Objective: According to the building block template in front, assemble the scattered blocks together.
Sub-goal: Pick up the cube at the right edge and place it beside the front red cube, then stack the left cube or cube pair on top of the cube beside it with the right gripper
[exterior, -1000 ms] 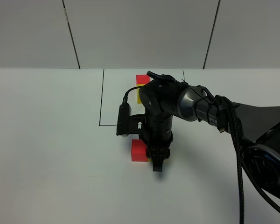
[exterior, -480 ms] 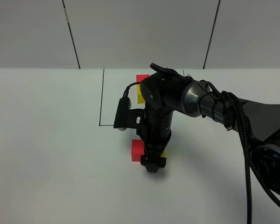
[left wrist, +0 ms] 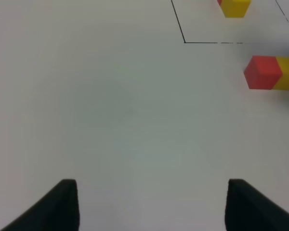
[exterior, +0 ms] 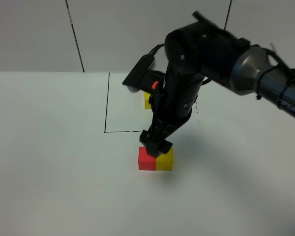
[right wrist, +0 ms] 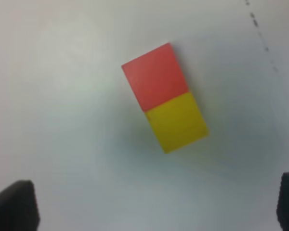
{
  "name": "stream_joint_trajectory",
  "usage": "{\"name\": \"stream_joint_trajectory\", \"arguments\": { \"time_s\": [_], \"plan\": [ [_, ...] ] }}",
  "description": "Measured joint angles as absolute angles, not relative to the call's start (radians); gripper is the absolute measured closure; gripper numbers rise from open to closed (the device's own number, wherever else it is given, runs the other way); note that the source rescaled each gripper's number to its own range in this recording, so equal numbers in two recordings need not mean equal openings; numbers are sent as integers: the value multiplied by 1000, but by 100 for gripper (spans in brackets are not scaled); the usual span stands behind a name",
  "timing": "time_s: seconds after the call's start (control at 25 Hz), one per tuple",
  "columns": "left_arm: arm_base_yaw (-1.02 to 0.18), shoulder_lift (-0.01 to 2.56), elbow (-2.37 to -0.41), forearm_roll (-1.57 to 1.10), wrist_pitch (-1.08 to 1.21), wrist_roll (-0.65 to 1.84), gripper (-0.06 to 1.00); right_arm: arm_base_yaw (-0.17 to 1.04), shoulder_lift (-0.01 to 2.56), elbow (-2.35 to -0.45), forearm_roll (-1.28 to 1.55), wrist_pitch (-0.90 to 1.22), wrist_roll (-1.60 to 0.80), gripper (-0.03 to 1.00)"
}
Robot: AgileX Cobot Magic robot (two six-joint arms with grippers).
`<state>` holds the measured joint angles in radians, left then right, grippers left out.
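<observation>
- The white counter (exterior: 49,147) carried everything, with a grey panelled wall behind it.
- The right arm (exterior: 206,54) reached in from the right and hung over the middle of the counter, bent downward.
- A thin black outline (exterior: 107,103) was drawn on the far middle of the counter; the arm covered its right part.
- The right pincer (exterior: 156,145) hovered just above the two loose cubes, clear of them. In its wrist view, the right pincer (right wrist: 151,202) had its fingers spread wide and held nothing.
- The left pincer (left wrist: 154,204) was only partly open and empty, over bare counter well to the left of the cubes.
- The red cube (exterior: 147,159) and the yellow cube (exterior: 165,159) sat touching side by side, red left and yellow right, just nearer than the outline's near edge.
- The template pair (exterior: 147,101) lay inside the outline at its far end. The arm mostly hid it, showing its yellow cube and only a sliver of red.
</observation>
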<state>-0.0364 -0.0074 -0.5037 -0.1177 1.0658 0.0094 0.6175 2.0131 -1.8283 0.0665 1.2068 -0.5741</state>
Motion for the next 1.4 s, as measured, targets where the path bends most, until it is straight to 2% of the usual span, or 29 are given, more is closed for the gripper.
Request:
{"name": "stream_joint_trajectory", "arguments": {
  "time_s": [0.24,0.56,0.76,0.92,1.08,1.4],
  "plan": [
    [-36,-7,-504,-118,1066,9,57,559,1774,-1714,-17,1113,-187,-3],
    [-36,-7,-504,-118,1066,9,57,536,1289,-1257,-382,723,457,-3],
    [-36,-7,-504,-118,1066,9,57,533,1075,-1013,-558,611,764,-3],
    [-36,-7,-504,-118,1066,9,57,533,990,-900,-625,579,833,-3],
    [-36,-7,-504,-118,1066,9,57,533,971,-866,-645,560,837,-2],
    [-36,-7,-504,-118,1066,9,57,533,1002,-873,-660,450,640,1]
  ]
}}
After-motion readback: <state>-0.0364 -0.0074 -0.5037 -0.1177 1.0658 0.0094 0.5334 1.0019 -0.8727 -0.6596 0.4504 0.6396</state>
